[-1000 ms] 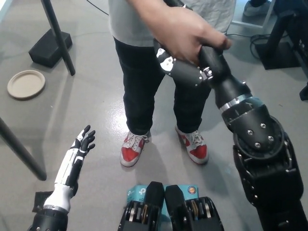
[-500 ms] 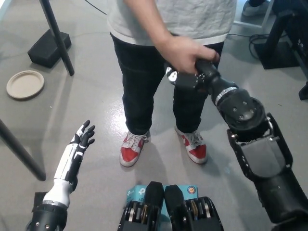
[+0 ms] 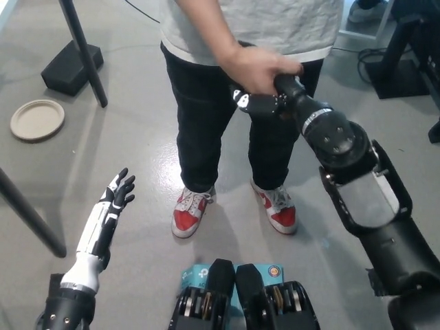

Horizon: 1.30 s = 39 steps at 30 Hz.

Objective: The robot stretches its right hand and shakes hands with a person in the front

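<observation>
Black right hand point(image 3: 258, 103), clasped by the person's hand point(image 3: 258, 67) at one o'clock, may twist painfully; left hand point(image 3: 118, 194) rests spread at eight o'clock.

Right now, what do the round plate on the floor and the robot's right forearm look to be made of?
The plate looks like moulded paper or fibre: matte beige, with a raised rim, though plastic cannot be ruled out. The right forearm looks like hard black plastic or painted metal with a slight sheen, a silvery band near the wrist and visible screw heads.
</observation>
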Available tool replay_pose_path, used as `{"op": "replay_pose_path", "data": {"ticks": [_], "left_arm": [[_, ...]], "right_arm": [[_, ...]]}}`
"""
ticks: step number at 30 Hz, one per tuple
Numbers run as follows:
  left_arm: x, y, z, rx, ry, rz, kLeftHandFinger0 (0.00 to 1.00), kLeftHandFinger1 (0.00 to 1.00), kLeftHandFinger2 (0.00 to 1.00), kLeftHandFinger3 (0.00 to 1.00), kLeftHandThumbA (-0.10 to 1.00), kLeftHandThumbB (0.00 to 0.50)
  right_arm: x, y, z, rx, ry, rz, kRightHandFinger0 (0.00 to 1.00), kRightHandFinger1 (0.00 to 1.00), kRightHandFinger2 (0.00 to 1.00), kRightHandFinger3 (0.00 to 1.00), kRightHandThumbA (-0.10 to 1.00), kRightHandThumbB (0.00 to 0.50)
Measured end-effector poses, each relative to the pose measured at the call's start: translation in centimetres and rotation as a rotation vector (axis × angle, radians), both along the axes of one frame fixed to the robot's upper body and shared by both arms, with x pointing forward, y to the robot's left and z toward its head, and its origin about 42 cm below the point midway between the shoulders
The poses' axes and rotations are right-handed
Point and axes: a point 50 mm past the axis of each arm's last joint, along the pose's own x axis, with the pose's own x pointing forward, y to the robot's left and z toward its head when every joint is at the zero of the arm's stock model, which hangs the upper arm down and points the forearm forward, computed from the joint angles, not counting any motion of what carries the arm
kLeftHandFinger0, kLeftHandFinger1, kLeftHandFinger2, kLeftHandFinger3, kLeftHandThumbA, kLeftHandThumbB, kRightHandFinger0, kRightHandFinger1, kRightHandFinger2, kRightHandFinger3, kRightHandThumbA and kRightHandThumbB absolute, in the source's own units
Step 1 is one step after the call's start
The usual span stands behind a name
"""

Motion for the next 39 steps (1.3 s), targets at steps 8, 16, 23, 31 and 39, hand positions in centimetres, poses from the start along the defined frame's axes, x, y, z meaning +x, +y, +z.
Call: {"op": "replay_pose_path", "data": {"ticks": [8, 16, 23, 31, 39], "left_arm": [[0.0, 0.0, -0.1, 0.000, 0.004, 0.001, 1.00, 1.00, 1.00, 1.00, 0.93, 0.127], [0.0, 0.0, -0.2, 0.000, 0.008, 0.001, 1.00, 1.00, 1.00, 1.00, 0.93, 0.121], [0.0, 0.0, -0.2, 0.000, 0.008, 0.001, 1.00, 1.00, 1.00, 1.00, 0.94, 0.120], [0.0, 0.1, 0.0, 0.003, 0.001, 0.000, 1.00, 1.00, 1.00, 1.00, 0.95, 0.126], [0.0, 0.1, 0.1, 0.003, -0.001, 0.000, 1.00, 1.00, 1.00, 1.00, 0.97, 0.144]], "right_arm": [[-4.6, -0.9, 5.2, 0.109, -0.207, 0.085, 1.00, 1.00, 1.00, 1.00, 0.50, 0.399], [-8.7, -2.2, 7.8, 0.171, -0.315, 0.128, 1.00, 1.00, 1.00, 1.00, 0.38, 0.392], [-12.0, -3.6, 8.9, 0.173, -0.361, 0.145, 1.00, 1.00, 1.00, 1.00, 0.59, 0.408], [-6.6, -3.0, 3.8, -0.013, -0.159, 0.068, 1.00, 1.00, 1.00, 1.00, 0.54, 0.349], [-1.7, -1.6, -4.6, -0.168, 0.084, 0.003, 1.00, 1.00, 1.00, 1.00, 0.67, 0.350]]}}
